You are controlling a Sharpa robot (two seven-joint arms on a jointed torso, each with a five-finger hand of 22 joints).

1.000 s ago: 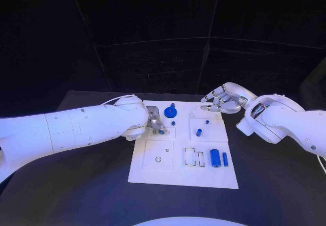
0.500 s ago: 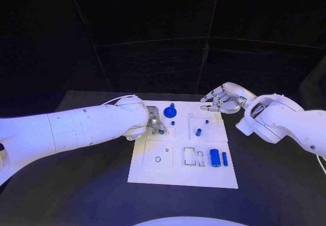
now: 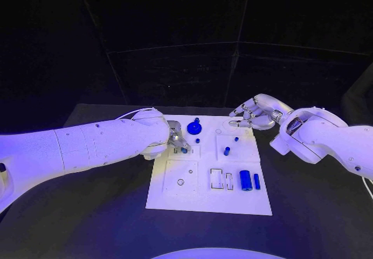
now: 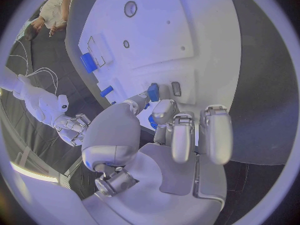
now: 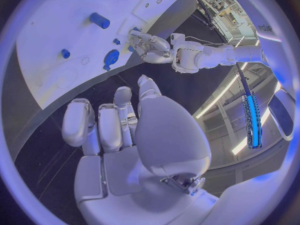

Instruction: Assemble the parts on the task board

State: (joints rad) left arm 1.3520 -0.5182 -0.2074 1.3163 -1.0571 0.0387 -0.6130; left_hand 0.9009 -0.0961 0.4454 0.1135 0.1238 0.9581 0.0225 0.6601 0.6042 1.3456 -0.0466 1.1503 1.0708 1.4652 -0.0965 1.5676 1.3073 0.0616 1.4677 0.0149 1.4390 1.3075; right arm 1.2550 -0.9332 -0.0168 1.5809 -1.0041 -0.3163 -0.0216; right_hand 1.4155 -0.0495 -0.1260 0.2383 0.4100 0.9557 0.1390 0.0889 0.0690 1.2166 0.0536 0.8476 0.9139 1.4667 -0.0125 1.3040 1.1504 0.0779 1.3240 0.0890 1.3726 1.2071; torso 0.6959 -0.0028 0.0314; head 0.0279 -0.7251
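Note:
The white task board (image 3: 204, 199) lies in the middle of the black table. My left hand (image 3: 177, 141) is over the board's far left part and hovers above a small blue part (image 4: 152, 91) that sits on the board beside a small slot (image 4: 176, 88). My right hand (image 3: 253, 116) hovers over the board's far right corner with nothing in its fingers (image 5: 100, 127). On the board lie a round blue disc (image 3: 194, 128), a blue peg (image 3: 228, 151), a thick blue cylinder (image 3: 246, 180) and a slim blue bar (image 3: 257, 182).
Rectangular slots (image 3: 216, 179) and a round hole (image 3: 181, 182) sit in the board's near half. Two tiny blue pegs (image 3: 197, 141) (image 3: 236, 139) stand mid-board. Bare black table (image 3: 93, 216) surrounds the board on all sides.

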